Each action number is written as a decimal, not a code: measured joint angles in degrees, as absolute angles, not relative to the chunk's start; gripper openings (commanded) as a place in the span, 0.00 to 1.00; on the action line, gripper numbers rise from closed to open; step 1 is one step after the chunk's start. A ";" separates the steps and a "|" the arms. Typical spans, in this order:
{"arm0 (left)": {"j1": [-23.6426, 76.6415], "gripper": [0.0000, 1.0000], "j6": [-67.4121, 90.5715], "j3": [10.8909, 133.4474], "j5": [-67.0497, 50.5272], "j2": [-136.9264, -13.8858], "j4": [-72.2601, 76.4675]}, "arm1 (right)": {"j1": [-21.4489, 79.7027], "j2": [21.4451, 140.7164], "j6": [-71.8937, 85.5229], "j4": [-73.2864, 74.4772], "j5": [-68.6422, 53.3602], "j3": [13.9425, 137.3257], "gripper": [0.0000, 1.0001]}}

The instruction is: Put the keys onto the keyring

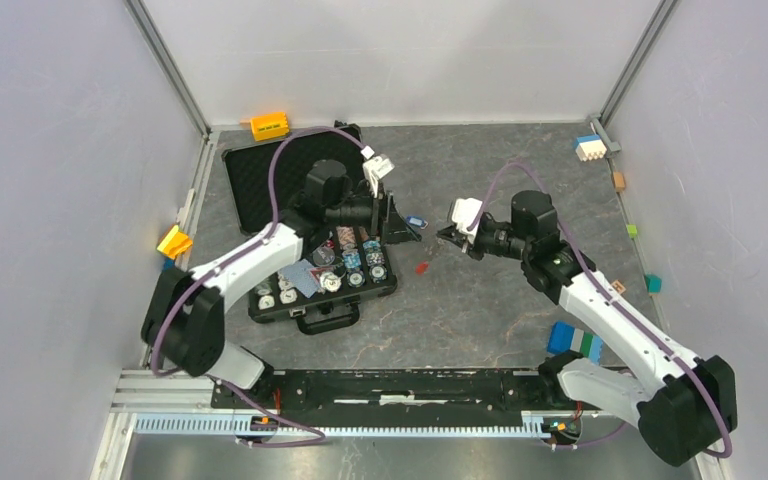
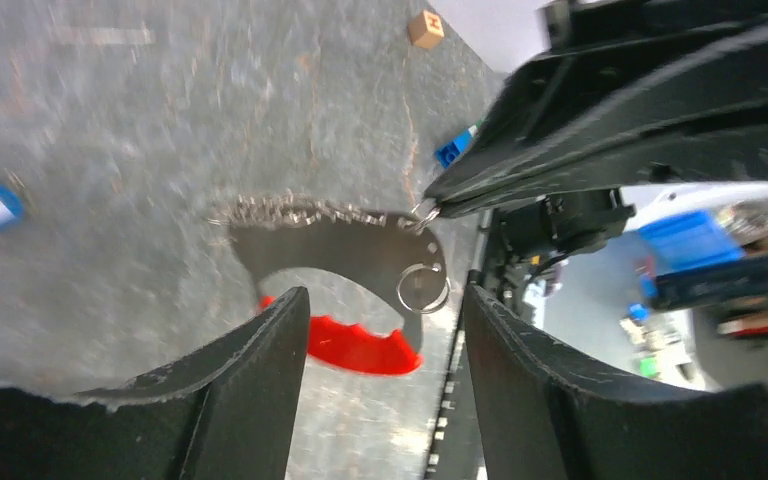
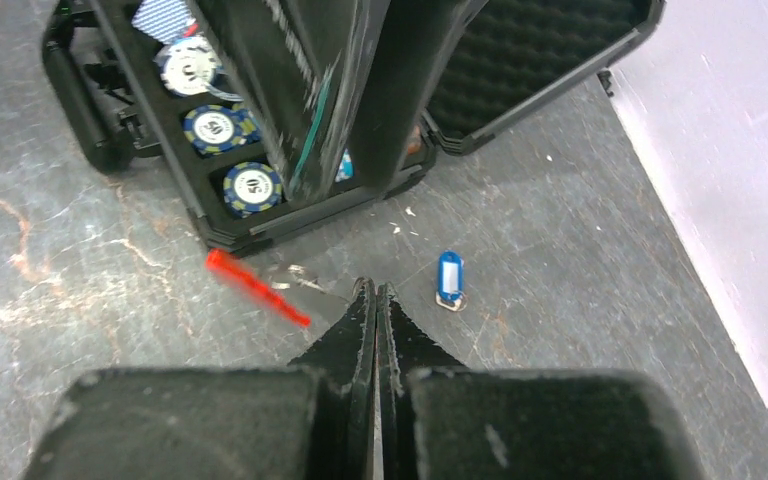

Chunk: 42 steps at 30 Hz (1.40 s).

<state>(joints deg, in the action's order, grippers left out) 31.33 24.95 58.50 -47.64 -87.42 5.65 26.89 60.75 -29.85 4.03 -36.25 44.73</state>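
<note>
Where the left pincer [image 2: 382, 298] and the right pincer [image 3: 375, 288] meet: over the middle of the table [image 1: 480, 320], just right of the open black case [image 1: 260, 190], tips near one another
Left pincer: open to a good gap with nothing between its fingers; it hangs over the keyring [image 2: 360, 215], part of which shows in that gap from the wrist view
Right pincer: closed tight, fingers pressed together, tips pinched on the small end link of the chain [image 2: 290, 212]
Where the keyring is: its silvery chain runs in a straight line from the right pincer's tips toward the left; a larger ring [image 2: 422, 288] is attached near the pinched end and a red strip [image 2: 355, 348] hangs away from it, the strip on the near side of both pincers
Blue key [image 3: 449, 277] tag: flat on the table between the two pincers, on the far side of the keyring, apart from it and not on the ring
Case contents: rows of poker chips [image 3: 250, 187]; a case corner is near one end of the red strip
Blue blocks [image 1: 572, 340]: near right, beside the right arm, well apart from the keyring
</note>
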 measured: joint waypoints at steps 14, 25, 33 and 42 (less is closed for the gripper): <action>32.88 0.68 -25.32 54.19 -57.23 -75.31 -2.68 | 26.89 62.54 -48.21 23.14 -53.80 48.73 0.00; 38.15 0.73 -51.00 53.54 -64.18 -80.44 -13.19 | 27.00 64.71 -57.89 34.09 -61.67 52.38 0.00; 42.85 0.75 -52.10 53.65 -63.61 -87.61 -9.61 | 27.00 64.55 -60.36 37.52 -63.70 52.40 0.00; 42.83 0.80 -51.86 53.78 -63.70 -89.01 -5.48 | 27.00 64.53 -62.65 40.47 -64.84 52.47 0.00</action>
